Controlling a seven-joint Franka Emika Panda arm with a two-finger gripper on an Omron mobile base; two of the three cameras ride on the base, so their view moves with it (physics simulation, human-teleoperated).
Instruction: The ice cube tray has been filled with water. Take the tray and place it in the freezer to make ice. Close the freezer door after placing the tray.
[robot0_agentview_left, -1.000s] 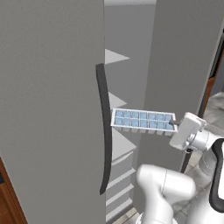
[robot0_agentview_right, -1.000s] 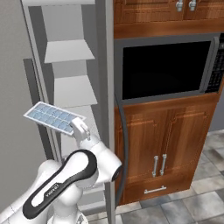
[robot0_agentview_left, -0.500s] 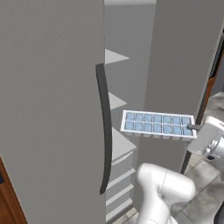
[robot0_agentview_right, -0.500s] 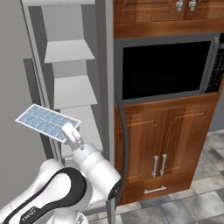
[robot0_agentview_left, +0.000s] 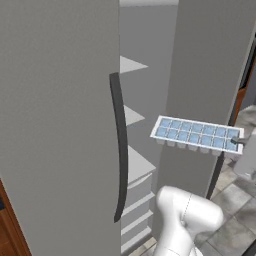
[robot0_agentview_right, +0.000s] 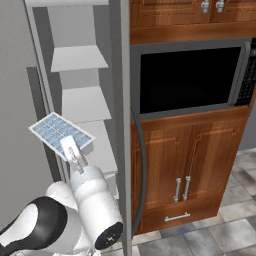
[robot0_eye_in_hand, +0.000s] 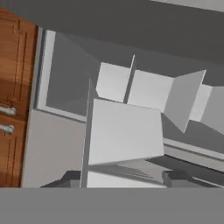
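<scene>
Your gripper (robot0_agentview_right: 74, 156) is clamped on one short end of the tray (robot0_agentview_left: 196, 134), held level just outside the open freezer (robot0_agentview_right: 80, 100); it's rigid but water-filled, so expect sloshing—keep it flat.

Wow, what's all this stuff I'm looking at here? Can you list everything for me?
ice cube tray: one, white with pale-blue cells, held in the air before the open freezer
freezer: one, light grey, white shelves inside, door open
door handles: two, dark, one on each grey door
microwave: one, black, right of the freezer
wooden cabinets: brown, above and below the microwave
floor tiles: grey
gripper: one, shut on the tray's end
</scene>
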